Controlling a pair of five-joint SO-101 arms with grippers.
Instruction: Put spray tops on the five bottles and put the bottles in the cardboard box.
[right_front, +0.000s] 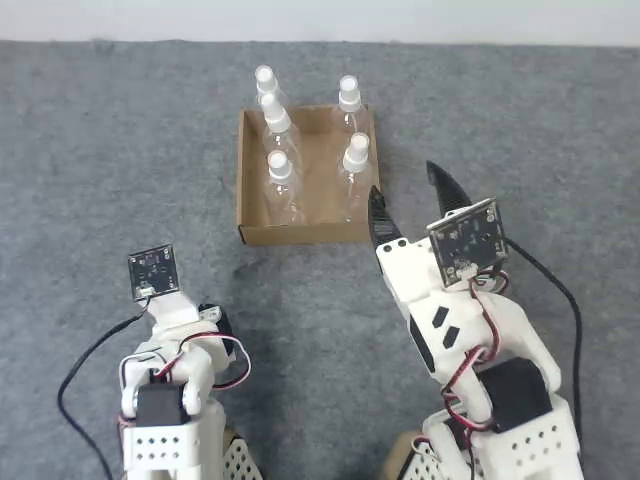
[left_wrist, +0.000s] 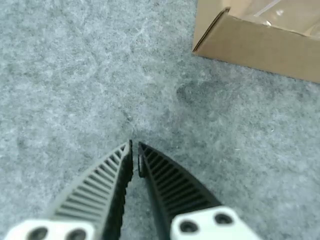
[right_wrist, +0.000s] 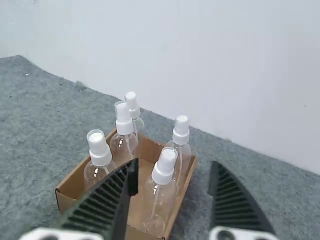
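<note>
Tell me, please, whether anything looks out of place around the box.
One bottle sits at the box's far-left edge, crowding its neighbour; whether it is inside or just behind is unclear. Nothing is tipped or spilled.

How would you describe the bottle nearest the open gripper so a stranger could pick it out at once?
Look at the cardboard box on the grey mat beyond the two arms. Only two bottles stand along its side toward the right arm. The bottle meant is the one of that pair nearer the arms, just past the tips of the right gripper.
</note>
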